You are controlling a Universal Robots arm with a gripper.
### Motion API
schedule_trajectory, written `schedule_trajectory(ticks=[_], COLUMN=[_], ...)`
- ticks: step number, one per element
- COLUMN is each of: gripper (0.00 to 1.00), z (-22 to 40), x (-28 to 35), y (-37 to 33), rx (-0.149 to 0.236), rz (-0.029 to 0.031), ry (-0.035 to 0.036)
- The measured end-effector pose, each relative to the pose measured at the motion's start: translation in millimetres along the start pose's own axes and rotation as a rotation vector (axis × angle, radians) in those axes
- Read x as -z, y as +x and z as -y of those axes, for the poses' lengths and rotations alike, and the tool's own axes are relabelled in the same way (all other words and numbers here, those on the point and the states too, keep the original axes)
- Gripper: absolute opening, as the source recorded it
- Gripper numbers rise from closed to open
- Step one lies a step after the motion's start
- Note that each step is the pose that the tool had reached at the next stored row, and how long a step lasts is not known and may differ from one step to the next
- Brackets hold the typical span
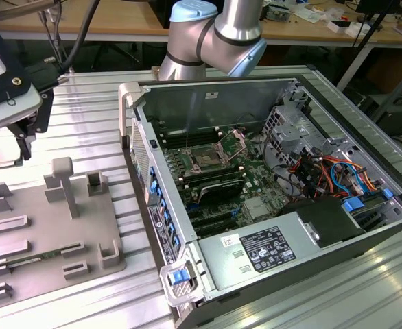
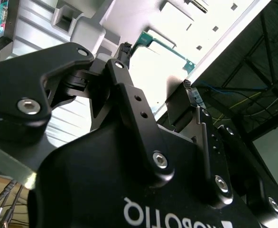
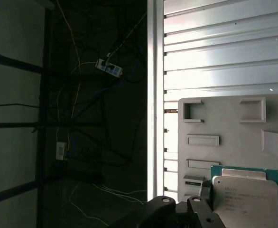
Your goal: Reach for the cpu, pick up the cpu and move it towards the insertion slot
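well to the exterior view's left of the open computer case (image 1: 208, 103), the gripper (image 1: 24, 142) hangs over a grey fixture tray (image 1: 43, 240), the cpu (image 3: 245, 199) close against it in the first wrist view. the jaws clamp the chip. the insertion slot (image 1: 206, 159) sits inside the case.

A ribbed silver aluminium bench (image 1: 84, 96) catches bright glare. Beyond it stands a long light-brown wooden desk (image 1: 119, 24) with clutter. Below the bench edge, a dark floor (image 3: 106, 185) carries thin loose cables (image 3: 82, 137) and a white power strip (image 3: 109, 69)
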State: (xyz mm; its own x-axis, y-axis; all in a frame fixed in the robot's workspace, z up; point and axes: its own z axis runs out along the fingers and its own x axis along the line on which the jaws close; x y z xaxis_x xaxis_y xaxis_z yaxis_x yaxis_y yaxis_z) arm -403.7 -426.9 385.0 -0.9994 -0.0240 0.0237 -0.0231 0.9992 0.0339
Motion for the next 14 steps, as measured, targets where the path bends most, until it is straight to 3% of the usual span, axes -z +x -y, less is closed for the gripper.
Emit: schedule_trajectory(ticks=[14], gripper=[0.55], z=[0.3], x=[0.3], y=[-13.3], rx=[0.0], rz=[0.0], ry=[0.0])
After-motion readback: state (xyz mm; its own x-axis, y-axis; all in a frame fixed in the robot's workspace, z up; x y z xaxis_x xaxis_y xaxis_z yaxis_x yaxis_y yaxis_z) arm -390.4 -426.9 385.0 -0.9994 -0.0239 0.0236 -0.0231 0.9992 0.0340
